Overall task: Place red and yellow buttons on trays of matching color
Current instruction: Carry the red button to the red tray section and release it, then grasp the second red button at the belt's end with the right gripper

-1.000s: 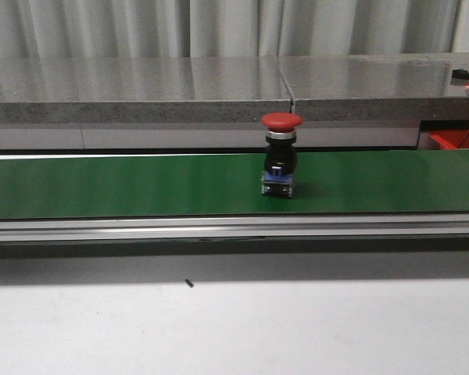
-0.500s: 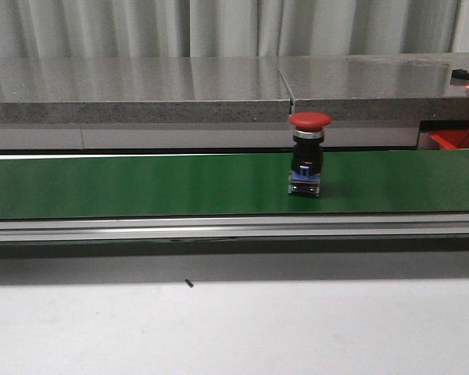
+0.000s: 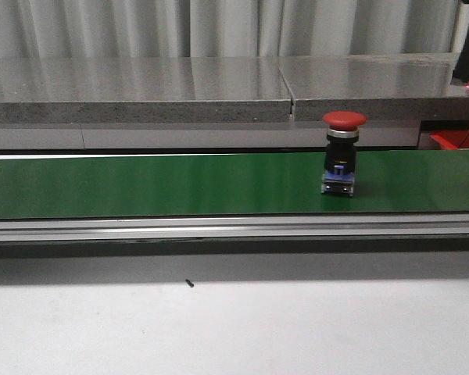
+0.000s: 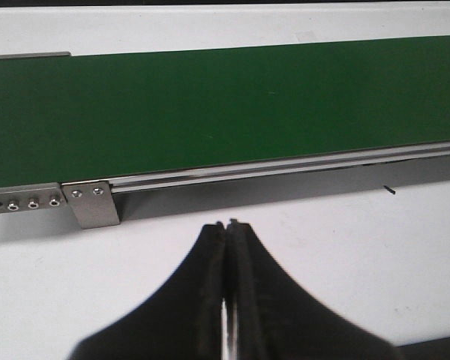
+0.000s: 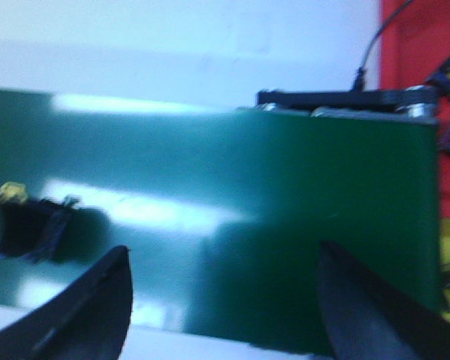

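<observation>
Standing upright on the green conveyor belt (image 3: 180,184) is your red button (image 3: 342,153), red cap on top, black body, blue base, well over toward the right end of the belt in the front view. Your right gripper (image 5: 223,300) hangs above that stretch with its fingers (image 5: 97,300) spread wide and nothing between them; the button shows blurred at the edge of that wrist view. A red tray (image 3: 457,139) peeks in just past the belt's right end. Your left gripper (image 4: 226,296) sits over the white counter (image 4: 345,232) beside the belt's metal rail (image 4: 285,168), fingers pressed together and empty.
</observation>
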You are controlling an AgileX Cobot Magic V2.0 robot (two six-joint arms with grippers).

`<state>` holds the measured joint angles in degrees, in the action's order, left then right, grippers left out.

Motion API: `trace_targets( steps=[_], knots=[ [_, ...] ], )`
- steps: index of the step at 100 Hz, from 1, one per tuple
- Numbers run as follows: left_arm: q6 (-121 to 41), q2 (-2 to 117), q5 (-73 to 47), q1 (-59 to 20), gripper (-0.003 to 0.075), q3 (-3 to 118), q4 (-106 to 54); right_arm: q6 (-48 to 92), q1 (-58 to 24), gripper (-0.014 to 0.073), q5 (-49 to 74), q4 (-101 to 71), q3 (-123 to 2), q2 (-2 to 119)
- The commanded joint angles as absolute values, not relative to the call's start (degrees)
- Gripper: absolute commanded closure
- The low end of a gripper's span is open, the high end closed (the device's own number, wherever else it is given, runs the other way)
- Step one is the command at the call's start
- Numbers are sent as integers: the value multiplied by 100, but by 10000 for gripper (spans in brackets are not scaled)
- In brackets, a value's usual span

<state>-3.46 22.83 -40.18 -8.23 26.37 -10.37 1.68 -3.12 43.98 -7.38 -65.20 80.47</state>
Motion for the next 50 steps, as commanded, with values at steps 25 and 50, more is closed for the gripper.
trace_targets(
  steps=[25,50],
  knots=[
    [-288,2318,-3672,-877,741,2805,-1097,270,-767,79,5184,-1472,-6682,7818],
    [-288,2318,-3672,-877,741,2805,-1097,842,-827,79,5110,-1718,-6694,8149]
  ],
)
